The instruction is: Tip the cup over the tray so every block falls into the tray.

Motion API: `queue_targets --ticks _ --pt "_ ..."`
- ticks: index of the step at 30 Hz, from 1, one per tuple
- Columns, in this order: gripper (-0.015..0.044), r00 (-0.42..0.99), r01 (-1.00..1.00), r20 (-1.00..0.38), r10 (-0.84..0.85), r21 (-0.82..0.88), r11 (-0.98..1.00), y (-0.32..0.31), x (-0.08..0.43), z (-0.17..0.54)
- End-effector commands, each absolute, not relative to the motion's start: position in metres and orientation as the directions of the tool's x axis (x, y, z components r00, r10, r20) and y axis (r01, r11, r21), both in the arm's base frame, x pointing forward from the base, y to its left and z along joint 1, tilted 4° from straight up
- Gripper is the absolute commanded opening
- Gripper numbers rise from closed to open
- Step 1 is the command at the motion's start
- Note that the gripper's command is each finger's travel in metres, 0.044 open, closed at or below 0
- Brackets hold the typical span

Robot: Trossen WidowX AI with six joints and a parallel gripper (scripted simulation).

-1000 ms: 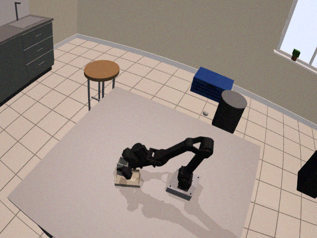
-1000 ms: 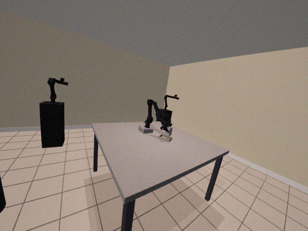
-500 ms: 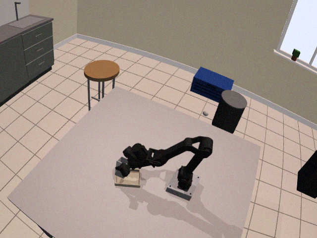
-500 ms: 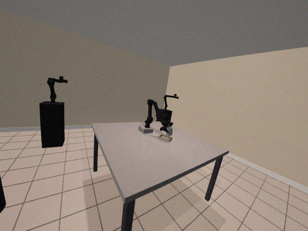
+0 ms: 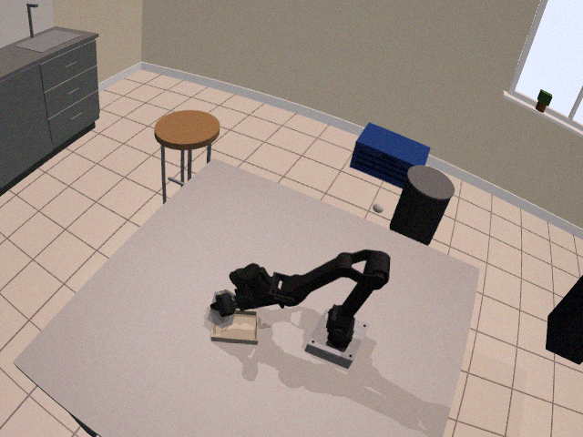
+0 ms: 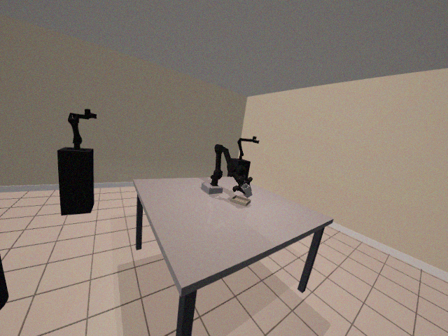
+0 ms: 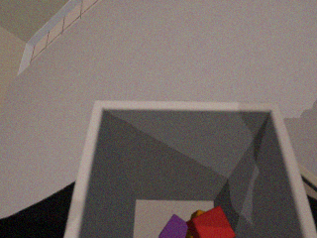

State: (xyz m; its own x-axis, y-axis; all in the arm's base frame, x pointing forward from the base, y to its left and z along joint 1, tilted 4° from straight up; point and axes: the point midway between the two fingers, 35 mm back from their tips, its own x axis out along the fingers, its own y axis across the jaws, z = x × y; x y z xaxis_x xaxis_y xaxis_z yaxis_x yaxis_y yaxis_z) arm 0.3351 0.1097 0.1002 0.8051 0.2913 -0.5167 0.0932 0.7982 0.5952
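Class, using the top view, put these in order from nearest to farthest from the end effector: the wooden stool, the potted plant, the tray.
1. Tray: just beneath the end effector.
2. Wooden stool: beyond the table's far edge, upper left.
3. Potted plant: on the windowsill, upper right.

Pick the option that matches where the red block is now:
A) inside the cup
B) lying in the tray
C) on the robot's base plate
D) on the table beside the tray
A: the wrist view looks into the cup, and the red block shows within its walls, near the purple block.
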Motion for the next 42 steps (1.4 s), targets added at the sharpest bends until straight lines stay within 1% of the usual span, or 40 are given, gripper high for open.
queue_targets --ticks 1,12,22,32,42 --pt "0.0000 0.808 0.146 -0.514 0.288 0.648 0.747 0.1096 0.3361 0.1001" --pt "0.0000 0.808 0.278 -0.514 0.288 0.763 0.583 0.1102 0.3371 0.0982" --pt "0.0000 0.808 0.384 -0.514 0.288 0.830 0.404 0.1107 0.3380 0.0966" --pt "0.0000 0.808 0.472 -0.514 0.288 0.857 0.207 0.1112 0.3389 0.0949" --pt "0.0000 0.808 0.537 -0.514 0.288 0.844 -0.001 0.1117 0.3397 0.0932"
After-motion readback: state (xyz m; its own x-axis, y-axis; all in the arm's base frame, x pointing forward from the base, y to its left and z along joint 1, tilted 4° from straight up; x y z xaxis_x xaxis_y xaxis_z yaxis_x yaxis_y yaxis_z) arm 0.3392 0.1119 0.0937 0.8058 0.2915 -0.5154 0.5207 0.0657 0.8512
